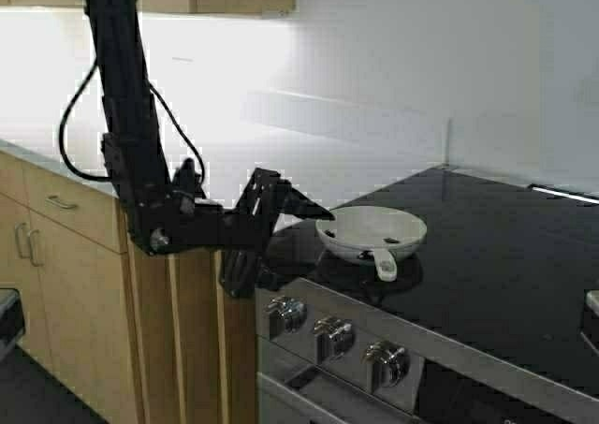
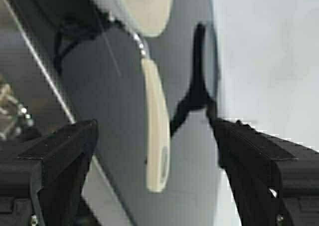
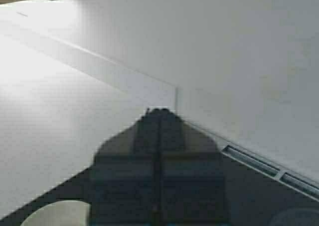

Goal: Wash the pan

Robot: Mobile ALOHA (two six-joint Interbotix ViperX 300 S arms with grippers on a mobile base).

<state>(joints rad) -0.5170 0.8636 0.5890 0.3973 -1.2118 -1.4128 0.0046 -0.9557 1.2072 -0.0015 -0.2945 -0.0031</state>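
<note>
Left gripper (image 1: 314,209) sits spread wide at the stove's (image 1: 524,255) front-left, your nearer arm. Pan (image 1: 372,232) lies just beyond, toward 3 o'clock, handle (image 2: 157,131) pointing to 6 between your fingers. Right gripper (image 3: 159,113) is pressed closed, idle.

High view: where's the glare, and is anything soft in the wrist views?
High view: under-cabinet light blows out the wall behind the counter; the pan reflects faintly in the black cooktop. Left wrist view: the open left gripper and the pan handle are blurred. Right wrist view: the shut right gripper is out of focus.
</note>
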